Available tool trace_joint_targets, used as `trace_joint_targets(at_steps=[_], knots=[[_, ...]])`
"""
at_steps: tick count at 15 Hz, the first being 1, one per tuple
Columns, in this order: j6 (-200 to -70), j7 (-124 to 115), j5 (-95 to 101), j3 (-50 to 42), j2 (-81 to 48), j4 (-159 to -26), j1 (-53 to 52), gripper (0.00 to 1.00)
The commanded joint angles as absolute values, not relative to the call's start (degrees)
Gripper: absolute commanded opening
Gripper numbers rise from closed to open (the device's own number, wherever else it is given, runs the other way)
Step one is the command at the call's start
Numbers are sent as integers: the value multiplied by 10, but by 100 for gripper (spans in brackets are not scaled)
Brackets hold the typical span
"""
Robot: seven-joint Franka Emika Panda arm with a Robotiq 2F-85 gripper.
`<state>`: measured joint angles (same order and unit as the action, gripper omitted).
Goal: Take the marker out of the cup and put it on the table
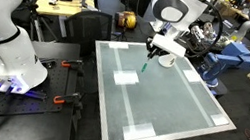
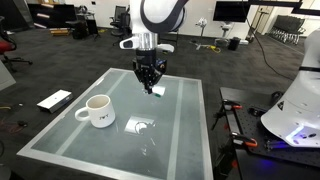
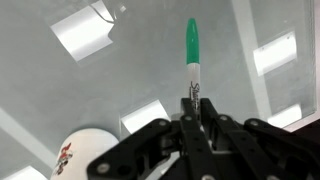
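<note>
My gripper (image 3: pixel 196 108) is shut on the marker (image 3: pixel 192 55), which has a whitish body and a green cap and points away from the jaws towards the table (image 3: pixel 120 80). In an exterior view the marker (image 1: pixel 145 67) hangs below the gripper (image 1: pixel 151 52), above the table's (image 1: pixel 157 121) far part. The white cup (image 2: pixel 99 110) stands upright on the table (image 2: pixel 175 135), apart from the gripper (image 2: pixel 152 86). The cup also shows in the wrist view (image 3: pixel 85 150) at the bottom left, and right beside the gripper in an exterior view (image 1: pixel 167 59).
White light reflections show on the table top. A white robot base (image 1: pixel 6 56) stands beside the table, also seen in an exterior view (image 2: pixel 295 110). A flat box (image 2: pixel 54 100) lies on the floor. A cluttered workbench (image 1: pixel 65 0) stands behind.
</note>
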<state>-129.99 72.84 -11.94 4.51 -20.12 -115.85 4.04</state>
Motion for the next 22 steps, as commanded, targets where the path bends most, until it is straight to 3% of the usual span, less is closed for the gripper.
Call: trace_joint_targets(at_steps=[1,14,15,17,22], knots=[[-1275,682,-115,41,-228,-1149,46,3],[-1215,490,-114,32,-313,-1105,64,3],[-1214,483,-113,34,-314,-1101,64,38],[-1211,472,-111,35,-315,-1096,64,44],[-1211,445,-104,34,-296,-1101,59,81]])
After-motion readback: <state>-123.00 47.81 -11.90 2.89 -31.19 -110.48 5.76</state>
